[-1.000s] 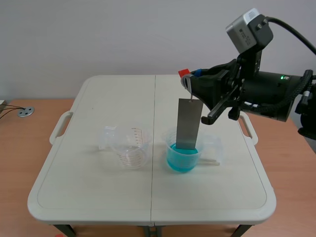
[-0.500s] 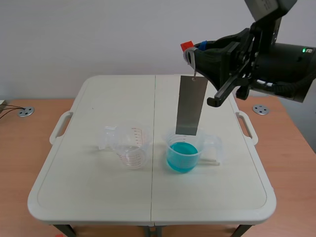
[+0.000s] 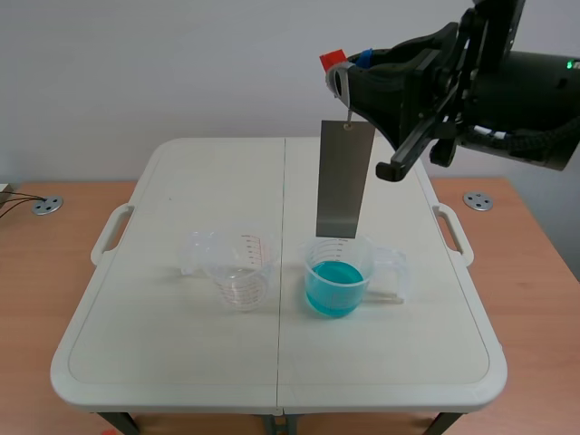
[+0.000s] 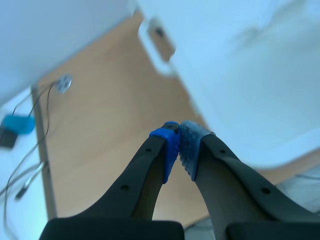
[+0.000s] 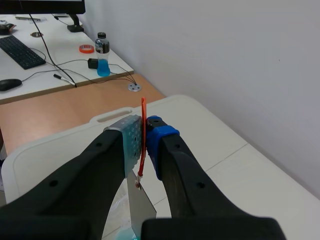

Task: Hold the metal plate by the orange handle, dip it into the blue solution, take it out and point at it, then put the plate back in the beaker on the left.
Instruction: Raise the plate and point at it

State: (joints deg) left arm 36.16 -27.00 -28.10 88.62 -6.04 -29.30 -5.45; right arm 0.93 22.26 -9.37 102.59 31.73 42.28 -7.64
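A clear beaker (image 3: 237,270) stands left of, and apart from, the blue solution beaker (image 3: 337,276). Just above that one's rim the metal plate (image 3: 344,179) hangs upright, its orange handle (image 3: 333,61) pinched by the right gripper (image 3: 348,72). The left gripper (image 4: 179,145) is pressed closed, holding nothing.

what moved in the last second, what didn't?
The right gripper rose, lifting the metal plate out of the beaker of blue solution; the plate's lower edge now hangs just above its rim. The fingers stay shut on the orange handle. That beaker and the empty beaker stayed put.
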